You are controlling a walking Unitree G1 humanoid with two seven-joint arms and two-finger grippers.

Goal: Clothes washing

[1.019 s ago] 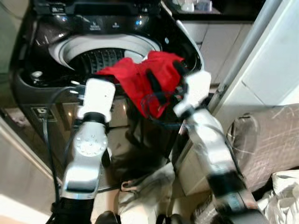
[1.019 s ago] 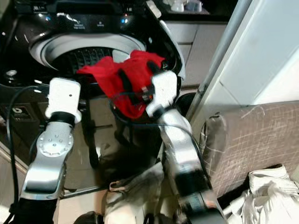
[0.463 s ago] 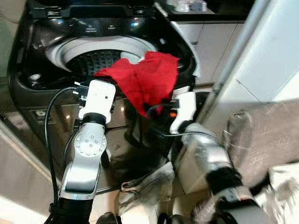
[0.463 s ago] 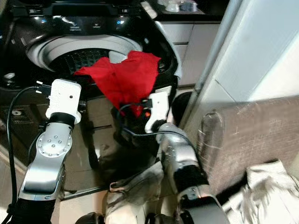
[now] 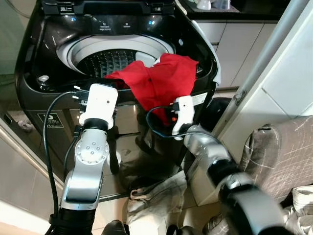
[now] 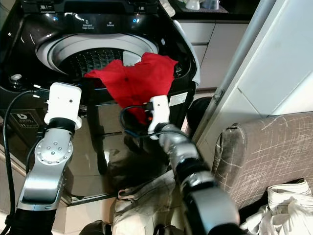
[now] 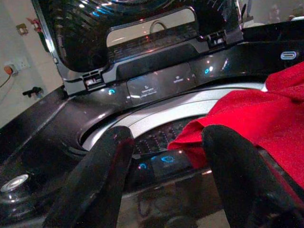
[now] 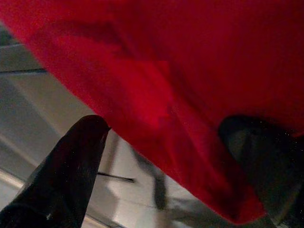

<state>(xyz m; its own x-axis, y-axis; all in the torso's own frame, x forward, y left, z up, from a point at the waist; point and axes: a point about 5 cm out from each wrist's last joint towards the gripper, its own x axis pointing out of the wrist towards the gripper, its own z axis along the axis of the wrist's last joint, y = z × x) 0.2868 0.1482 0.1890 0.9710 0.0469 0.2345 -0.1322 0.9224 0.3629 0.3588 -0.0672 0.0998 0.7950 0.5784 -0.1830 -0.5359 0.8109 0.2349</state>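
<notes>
over washer rim (image 5: 122, 95): red garment (image 5: 161, 81) draped, half inside drum (image 5: 105, 61) | left gripper (image 7: 166, 156) jaws released | right gripper (image 8: 161, 156) jaws released

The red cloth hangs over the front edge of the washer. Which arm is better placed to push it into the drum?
Right, probably. The right end effector is open directly under the hanging part of the red cloth. The left end effector, also open, sits at the washer rim beside the cloth.

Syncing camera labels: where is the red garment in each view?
Left eye: red garment draped over the washer's front rim, centre.
Right eye: same spot, centre-left.
Left wrist: at the right edge, past the left gripper.
Right wrist: close overhead.
Shared landmark: drum opening.
</notes>
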